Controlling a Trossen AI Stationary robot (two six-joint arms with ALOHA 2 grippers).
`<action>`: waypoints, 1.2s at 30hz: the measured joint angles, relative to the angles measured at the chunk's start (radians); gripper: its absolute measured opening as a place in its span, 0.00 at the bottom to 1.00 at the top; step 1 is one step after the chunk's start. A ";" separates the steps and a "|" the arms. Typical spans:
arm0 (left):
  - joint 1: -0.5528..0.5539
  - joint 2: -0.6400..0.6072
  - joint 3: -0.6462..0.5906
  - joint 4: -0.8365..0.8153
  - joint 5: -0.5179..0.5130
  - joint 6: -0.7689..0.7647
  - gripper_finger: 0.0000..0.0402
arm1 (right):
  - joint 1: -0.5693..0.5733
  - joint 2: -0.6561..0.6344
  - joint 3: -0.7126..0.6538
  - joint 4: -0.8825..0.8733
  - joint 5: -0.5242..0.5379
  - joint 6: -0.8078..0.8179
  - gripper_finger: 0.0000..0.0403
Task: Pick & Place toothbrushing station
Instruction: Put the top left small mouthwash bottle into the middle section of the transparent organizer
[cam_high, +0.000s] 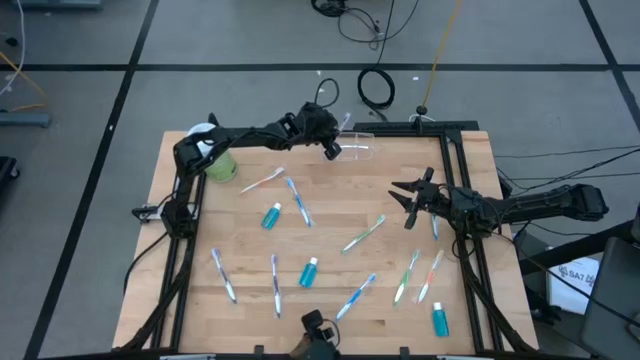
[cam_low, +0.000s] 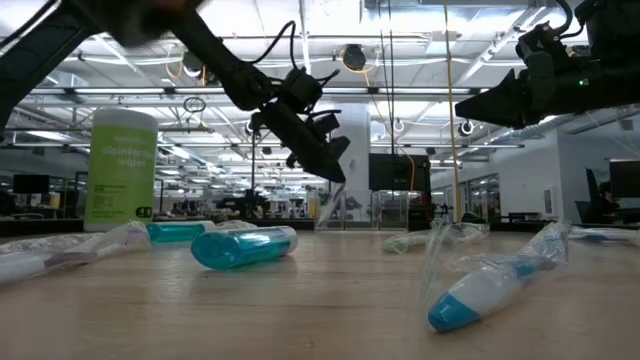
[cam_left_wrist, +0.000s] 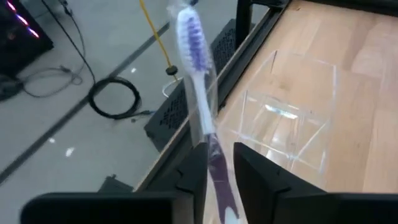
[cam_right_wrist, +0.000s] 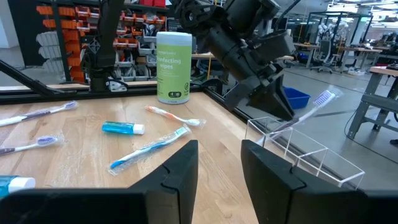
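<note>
My left gripper (cam_high: 333, 150) hangs at the table's far edge, slanting down over the clear plastic cup (cam_left_wrist: 286, 124), a box with compartments that stands on the wood. A white toothbrush with purple bristles (cam_left_wrist: 194, 50) lies between its slightly parted fingers, head sticking out past the fingertips above the cup (cam_right_wrist: 311, 155). My right gripper (cam_high: 410, 195) waits open and level at the table's right side, holding nothing. Several wrapped toothbrushes (cam_high: 298, 200) and teal white-capped tubes (cam_high: 271, 216) lie flat on the table. My left gripper has the toothbrush's handle (cam_left_wrist: 216, 163) running along between its two fingers. The handle lies against one finger (cam_left_wrist: 196, 177), and a thin gap shows between it and the other. The brush is clear of the table, its head (cam_right_wrist: 322, 98) tilted up over the cup.
A green white-lidded canister (cam_high: 220, 160) stands at the far left corner beside the left arm's base. A black frame (cam_high: 455, 150) runs along the table's far and right edges. Toothbrushes and tubes (cam_high: 439, 320) are scattered over the middle and the near right.
</note>
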 joint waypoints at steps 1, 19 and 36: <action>-0.002 -0.015 0.000 -0.034 -0.006 0.004 0.22 | 0.000 0.000 0.000 0.000 0.000 0.000 0.28; -0.078 -0.460 0.000 -0.547 -0.015 -0.061 0.23 | 0.000 0.000 0.000 0.000 0.001 0.003 0.28; -0.320 -0.609 0.000 -0.830 -0.080 -0.132 0.23 | 0.000 0.000 0.000 0.008 0.000 0.062 0.28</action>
